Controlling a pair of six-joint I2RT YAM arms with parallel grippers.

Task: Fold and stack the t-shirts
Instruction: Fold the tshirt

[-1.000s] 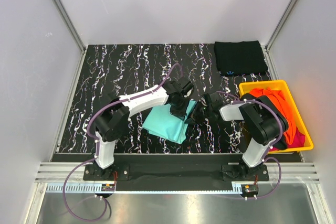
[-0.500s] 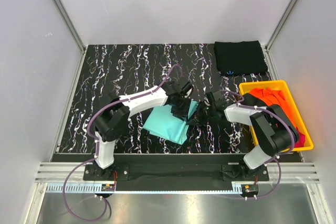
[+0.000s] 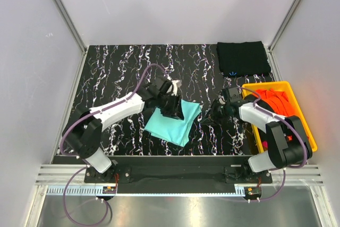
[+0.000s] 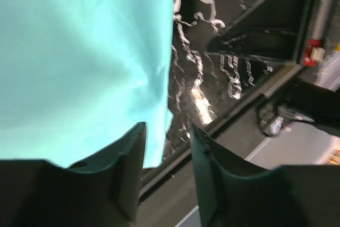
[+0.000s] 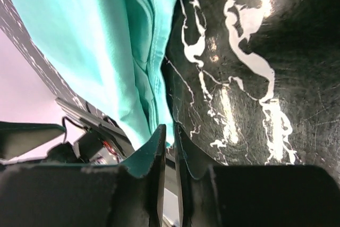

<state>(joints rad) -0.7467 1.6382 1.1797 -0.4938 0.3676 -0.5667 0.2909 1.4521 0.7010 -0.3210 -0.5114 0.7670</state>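
A folded light teal t-shirt [image 3: 172, 123] lies on the black marbled table, near the front middle. It also shows in the left wrist view [image 4: 79, 51] and the right wrist view [image 5: 106, 51]. My left gripper [image 3: 173, 110] hovers over its back edge, open and empty [image 4: 167, 136]. My right gripper [image 3: 209, 120] is just right of the shirt, apart from it, jaws closed on nothing [image 5: 170, 134]. A folded black t-shirt [image 3: 243, 58] lies at the back right. An orange t-shirt [image 3: 273, 99] lies in the bin. The magenta t-shirt is hidden.
A yellow plastic bin [image 3: 265, 86] stands at the right edge, partly covered by the right arm. White walls and metal posts close in the table on three sides. The arm bases sit on a rail along the front edge.
Both grippers have drawn away from the teal shirt's right edge: the left one moved left and back over the shirt, the right one pulled right toward the bin. The shirt lies flatter.
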